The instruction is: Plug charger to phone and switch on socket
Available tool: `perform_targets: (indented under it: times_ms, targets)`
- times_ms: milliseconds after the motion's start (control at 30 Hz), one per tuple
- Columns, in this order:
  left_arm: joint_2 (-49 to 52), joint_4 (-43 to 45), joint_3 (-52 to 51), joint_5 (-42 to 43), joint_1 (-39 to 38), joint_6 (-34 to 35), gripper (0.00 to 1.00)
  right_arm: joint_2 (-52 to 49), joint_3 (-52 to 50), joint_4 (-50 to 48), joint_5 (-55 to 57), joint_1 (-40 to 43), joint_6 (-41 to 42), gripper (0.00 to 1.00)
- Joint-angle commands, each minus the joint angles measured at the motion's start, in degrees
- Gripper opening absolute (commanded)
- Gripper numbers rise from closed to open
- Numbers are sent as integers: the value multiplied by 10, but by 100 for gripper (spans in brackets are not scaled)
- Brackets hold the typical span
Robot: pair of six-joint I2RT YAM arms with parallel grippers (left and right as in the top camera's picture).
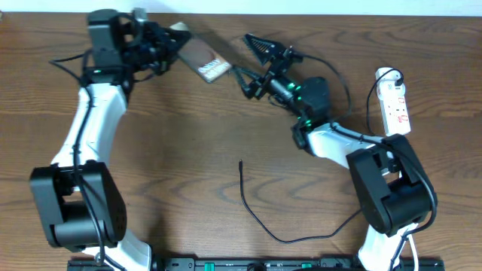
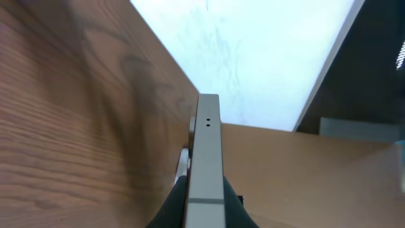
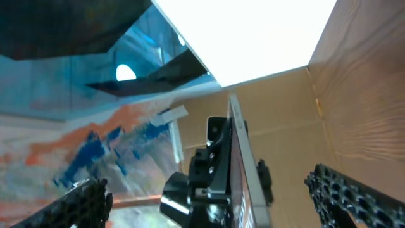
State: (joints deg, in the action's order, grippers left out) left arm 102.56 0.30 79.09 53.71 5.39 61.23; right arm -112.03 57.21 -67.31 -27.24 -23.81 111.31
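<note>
Phone (image 1: 205,62) sits clamped edge-on in the left gripper (image 1: 177,45) at eleven o'clock (two small holes show on its rim). Right gripper (image 1: 248,66), jaws spread wide and empty, faces it; charger (image 1: 241,184) lies loose near six o'clock, socket (image 1: 395,105) at three.

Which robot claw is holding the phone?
The left claw, top left in the overhead view: it is shut on the phone. The right claw is open and empty.
</note>
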Motion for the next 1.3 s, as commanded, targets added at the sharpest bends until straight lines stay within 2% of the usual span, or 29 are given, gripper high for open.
perform_targets:
  times_ms: [0,133,200,333,467,667,767,867,933,1067,1167,1267]
  targets:
    - [-6,7,9,108,53,-37,7,4,3,-2,-110,34,-96,99]
    - [-6,7,9,215,100,-82,7,4,3,18,-220,62,-250,99]
    - [-6,7,9,257,115,-102,8,4,3,63,-261,63,-308,99]
    - [-6,7,9,297,132,-104,7,4,3,189,-317,50,-399,99]
    - [-6,7,9,301,141,-104,7,4,3,316,-327,18,-500,99]
    - [-6,7,9,301,143,-107,7,10,3,496,-264,-14,-639,99]
    - [-6,7,9,301,143,-123,7,33,14,636,-185,-16,-727,99]
    - [-6,7,9,301,143,-139,7,66,33,797,-52,-19,-794,99]
    - [-6,7,9,301,143,-139,7,88,38,882,54,-27,-806,99]
    - [-6,7,9,301,143,-139,7,109,38,966,188,-57,-790,99]
    - [-6,7,9,301,143,-141,7,108,38,966,195,-82,-779,99]
    - [-6,7,9,301,143,-141,7,108,38,960,174,-104,-734,99]
